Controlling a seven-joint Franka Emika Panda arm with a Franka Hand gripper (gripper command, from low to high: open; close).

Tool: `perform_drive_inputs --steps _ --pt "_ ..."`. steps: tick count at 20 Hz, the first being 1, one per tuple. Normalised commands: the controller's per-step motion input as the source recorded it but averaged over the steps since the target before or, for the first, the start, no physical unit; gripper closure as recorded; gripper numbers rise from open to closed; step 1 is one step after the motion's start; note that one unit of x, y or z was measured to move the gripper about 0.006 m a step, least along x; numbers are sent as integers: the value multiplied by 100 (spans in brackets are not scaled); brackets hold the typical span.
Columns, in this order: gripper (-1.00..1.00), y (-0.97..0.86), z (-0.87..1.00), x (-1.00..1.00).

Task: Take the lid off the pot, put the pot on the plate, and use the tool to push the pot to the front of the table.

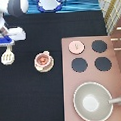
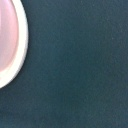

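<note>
1. As I look down from the high camera, I see the gripper [image 1: 8, 44] at the exterior view's left edge, over the black table [image 1: 32, 92].
2. The spatula [image 1: 8, 56] is right under the gripper, its handle running up into the blue block on the hand and its slotted blade lying toward the exterior view's bottom.
3. I cannot tell whether the gripper is pinching the spatula handle or is spread around it.
4. The pot [image 1: 42, 60] sits on the plate [image 1: 48, 67], near the middle of the table and to the exterior view's right of the spatula, apart from it.
5. The pot is uncovered, and I see its reddish-brown inside.
6. The lid [image 1: 76, 46] lies on the pinkish stove counter [image 1: 67, 81] at the exterior view's right, beside three black burners [image 1: 99, 45].
7. A large grey sink [image 1: 92, 101] with a faucet is set in the counter toward the exterior view's bottom.
8. From the wrist camera I see dark table surface [image 2: 75, 65] and a pale pink curved edge [image 2: 10, 45] at one side; I cannot tell what it belongs to.
</note>
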Motion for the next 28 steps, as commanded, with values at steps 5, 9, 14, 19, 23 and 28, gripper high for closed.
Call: perform_drive_inputs --steps 5,9,14,19,23,28 --pt "100 70 36 -37" --pt "100 82 9 -49" --pt "100 85 -17 -66" --pt "100 74 -54 -83" --pt "100 54 -78 -98" --pt "100 35 -83 -100"
